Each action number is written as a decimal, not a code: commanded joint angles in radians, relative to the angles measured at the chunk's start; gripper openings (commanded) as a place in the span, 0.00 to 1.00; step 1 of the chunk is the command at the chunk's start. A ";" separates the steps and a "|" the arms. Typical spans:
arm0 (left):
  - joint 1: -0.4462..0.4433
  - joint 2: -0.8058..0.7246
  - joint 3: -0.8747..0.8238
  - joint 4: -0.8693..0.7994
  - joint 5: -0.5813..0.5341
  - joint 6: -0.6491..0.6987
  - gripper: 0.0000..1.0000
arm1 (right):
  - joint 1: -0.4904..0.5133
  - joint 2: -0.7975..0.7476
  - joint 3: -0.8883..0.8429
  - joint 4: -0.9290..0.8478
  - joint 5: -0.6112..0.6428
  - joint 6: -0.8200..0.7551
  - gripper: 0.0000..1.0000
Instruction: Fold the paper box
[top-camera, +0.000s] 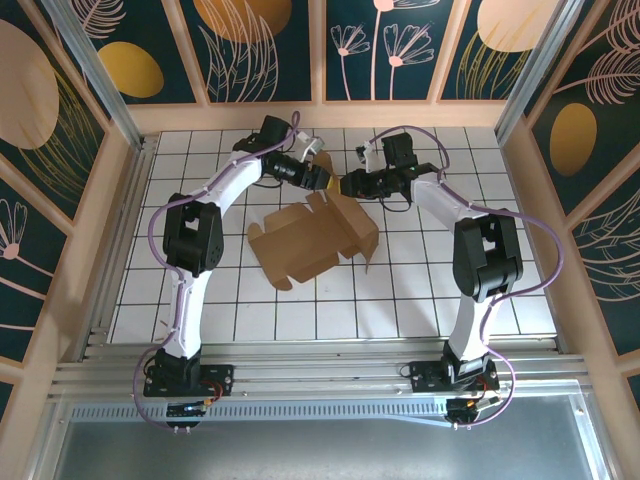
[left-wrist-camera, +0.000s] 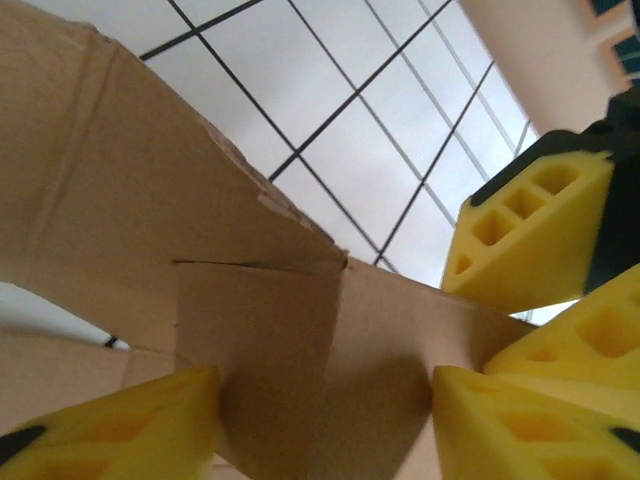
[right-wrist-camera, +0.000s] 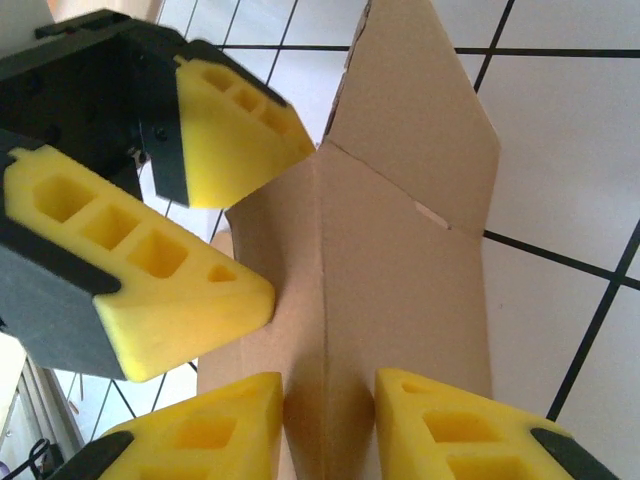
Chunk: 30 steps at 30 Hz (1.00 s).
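Centre frame: paper box (top-camera: 310, 235) on tabletop (top-camera: 400, 300); right pincer (top-camera: 346, 185) clamped on its upper flap; left pincer (top-camera: 324, 180) parted, fingers (left-wrist-camera: 120, 430) straddling same flap.

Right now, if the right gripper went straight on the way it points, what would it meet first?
The plain brown cardboard paper box: its creased flap lies right ahead of the right gripper. Depth is unclear, but contact looks immediate.

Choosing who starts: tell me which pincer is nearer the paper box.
Neither: both straddle the raised far flap of the paper box, left pincer from its left, right pincer from its right.
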 joint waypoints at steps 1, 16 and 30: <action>-0.016 -0.049 -0.053 0.066 0.109 -0.046 0.49 | 0.000 0.017 0.004 0.015 0.007 0.002 0.30; -0.016 -0.136 -0.095 0.095 -0.157 -0.023 0.65 | 0.000 0.011 0.013 -0.004 0.006 -0.005 0.30; 0.063 -0.404 -0.504 0.270 -0.626 -0.033 0.67 | -0.001 0.015 0.012 -0.003 0.011 -0.010 0.30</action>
